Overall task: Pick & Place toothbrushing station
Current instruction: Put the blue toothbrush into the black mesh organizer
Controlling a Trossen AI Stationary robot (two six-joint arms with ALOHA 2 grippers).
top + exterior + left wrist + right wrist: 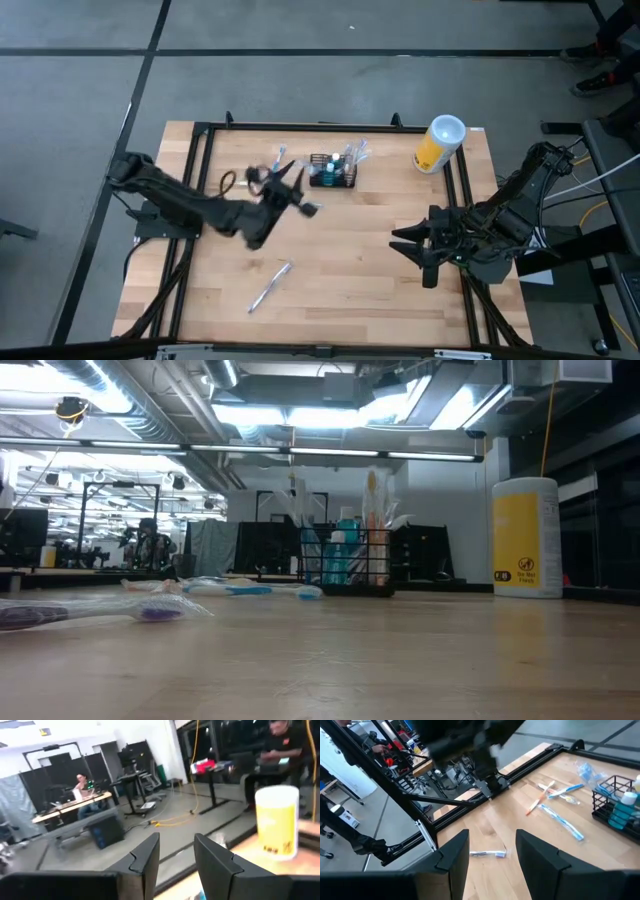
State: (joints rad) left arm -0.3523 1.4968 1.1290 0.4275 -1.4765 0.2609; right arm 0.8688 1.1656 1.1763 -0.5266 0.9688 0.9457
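High view: left gripper [290, 185] just beside the toothbrushing station [332, 172], fingers narrow, empty; right gripper [415, 248] parked, fingers apart.

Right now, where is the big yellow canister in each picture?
High view: yellow canister at the table's far right corner.
Low view: far right, standing upright.
Left wrist view: right side.
Right wrist view: not in it.
Shared landmark: black wire-mesh caddy, left of the canister.

Beyond the matt black left gripper [290, 180], the black wire-mesh toothbrushing station [333, 172] is sitting on smooth, pale wooden table [350, 260] planks.
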